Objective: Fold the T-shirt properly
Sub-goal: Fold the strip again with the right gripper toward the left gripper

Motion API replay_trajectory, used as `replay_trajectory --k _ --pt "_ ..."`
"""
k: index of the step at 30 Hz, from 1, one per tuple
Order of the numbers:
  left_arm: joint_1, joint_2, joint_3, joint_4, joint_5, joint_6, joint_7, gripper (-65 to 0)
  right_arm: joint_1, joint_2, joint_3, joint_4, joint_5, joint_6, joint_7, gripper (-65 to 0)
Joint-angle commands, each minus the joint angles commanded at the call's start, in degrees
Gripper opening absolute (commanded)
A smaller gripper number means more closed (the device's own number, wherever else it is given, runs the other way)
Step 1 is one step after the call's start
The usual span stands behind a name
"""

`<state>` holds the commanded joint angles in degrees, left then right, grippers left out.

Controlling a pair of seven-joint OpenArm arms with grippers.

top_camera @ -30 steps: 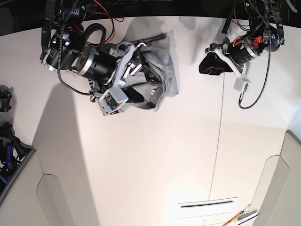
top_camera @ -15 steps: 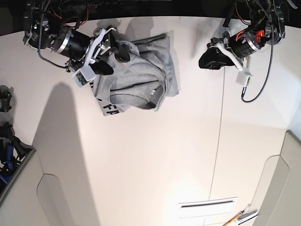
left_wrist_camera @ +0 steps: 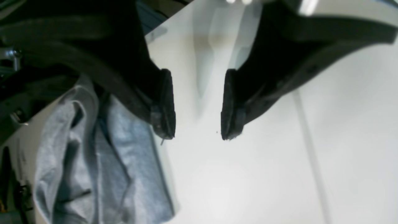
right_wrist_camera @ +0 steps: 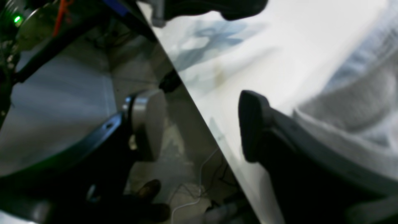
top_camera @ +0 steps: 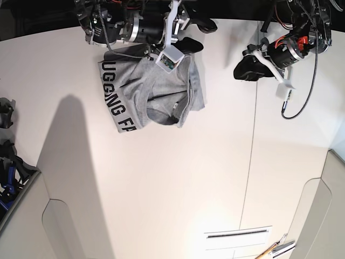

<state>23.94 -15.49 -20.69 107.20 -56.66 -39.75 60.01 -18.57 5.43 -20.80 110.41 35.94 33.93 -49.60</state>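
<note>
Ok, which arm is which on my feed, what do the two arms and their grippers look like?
Both are black, with silver motor housings, white printed brackets and dark padded fingers. The left gripper has an orange-red part behind it and a black cable hanging in a loop. The right gripper carries a white wrist camera box with a green board, with red and black wires at its base.

Heather-grey T-shirt point(top_camera: 156, 94), black block lettering; white table point(top_camera: 178, 183).
</note>
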Motion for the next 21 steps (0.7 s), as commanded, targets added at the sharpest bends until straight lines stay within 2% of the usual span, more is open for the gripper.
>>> replay_trajectory --k 3,5,8,11,13,15,16,17,19,21 --pt "-0.1 -0.1 -3.3 0.0 -1.7 -0.3 0.0 -37.1 1.9 -0.1 -0.5 1.1 -0.4 -0.04 -0.1 -27.9" --pt "-0.1 -0.1 -5.4 0.0 -3.7 -0.3 0.2 -37.1 3.9 -0.1 0.0 2.1 -3.1 -0.09 0.1 -27.9" --pt "-0.1 -0.1 -7.3 0.2 -7.6 -0.3 1.5 -37.2 7.7 -0.1 2.4 2.2 -6.3 -1.38 1.4 -27.9" --pt "-0.1 0.1 -7.3 2.5 -14.1 -0.3 6.4 -43.5 10.6 -0.3 7.1 2.2 -10.9 -2.71 4.6 -27.9" --pt "0.1 0.1 -7.2 5.4 -15.2 -0.3 7.1 -48.4 12.5 -0.6 11.0 1.8 -12.8 -3.72 5.7 -28.1" --pt "0.8 0.1 -6.8 9.1 -15.7 -0.3 7.6 -56.5 14.1 -0.5 14.8 1.0 -13.6 -5.53 5.7 -28.2" --pt "1.4 0.1 -6.4 11.1 -16.1 -0.3 7.8 -61.2 14.8 -0.5 16.6 0.4 -14.3 -5.92 5.9 -31.1" --pt "2.2 0.1 -5.7 13.0 -17.0 -0.3 8.3 -64.2 15.4 -0.5 18.3 -0.3 -14.7 -6.08 6.2 -37.7" --pt "3.9 0.1 -2.7 16.8 -19.4 -0.3 9.6 -64.8 16.8 -0.5 21.5 -1.4 -14.8 -6.97 6.3 -54.2" --pt "5.4 0.1 1.9 19.2 -18.2 -0.3 9.7 -64.7 18.4 -0.5 23.6 -2.9 -14.7 -6.91 6.3 -64.3"
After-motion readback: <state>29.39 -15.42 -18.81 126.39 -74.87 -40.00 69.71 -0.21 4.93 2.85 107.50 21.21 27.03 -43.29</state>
